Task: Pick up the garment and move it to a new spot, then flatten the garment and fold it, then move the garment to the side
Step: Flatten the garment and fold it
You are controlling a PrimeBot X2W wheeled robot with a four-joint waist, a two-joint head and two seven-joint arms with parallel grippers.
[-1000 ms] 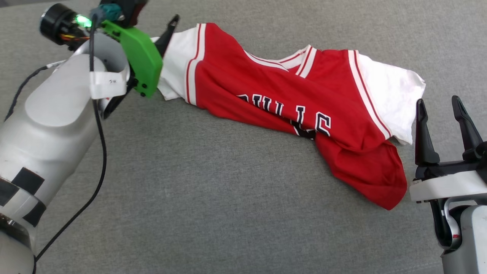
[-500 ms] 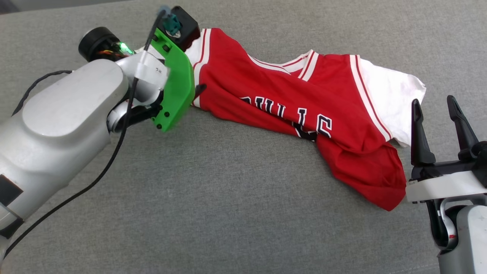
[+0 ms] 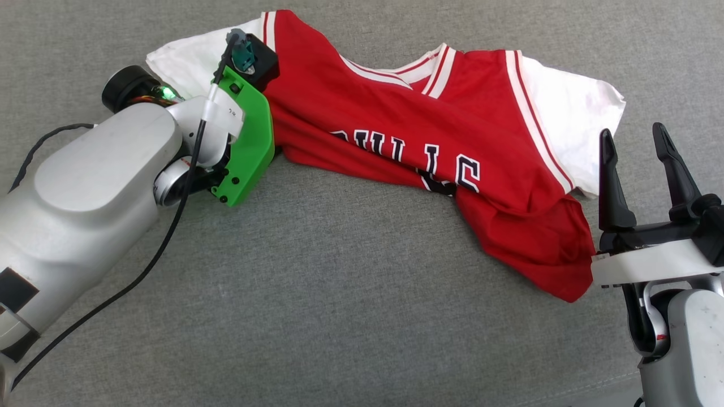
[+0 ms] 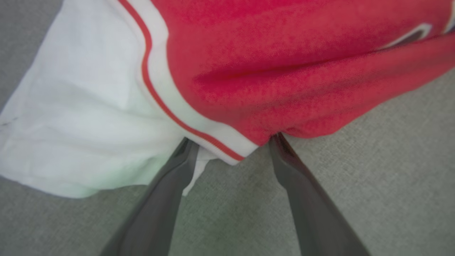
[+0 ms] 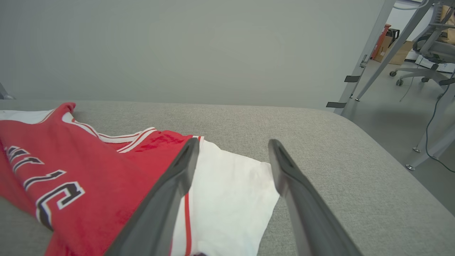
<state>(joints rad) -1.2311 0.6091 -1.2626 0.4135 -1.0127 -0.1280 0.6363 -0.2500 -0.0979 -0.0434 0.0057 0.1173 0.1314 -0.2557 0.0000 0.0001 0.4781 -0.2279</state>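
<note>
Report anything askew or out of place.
The red jersey T-shirt with white sleeves lies crumpled on the grey fabric surface: its body is folded over, cutting off the black lettering, and one red corner trails toward the right tool.

Head view looks steeply down over the whole garment; left wrist view peers close, right wrist view skims low across it.

place: probably lab or office | cues: wheeled chair, cardboard boxes, metal legs
</note>
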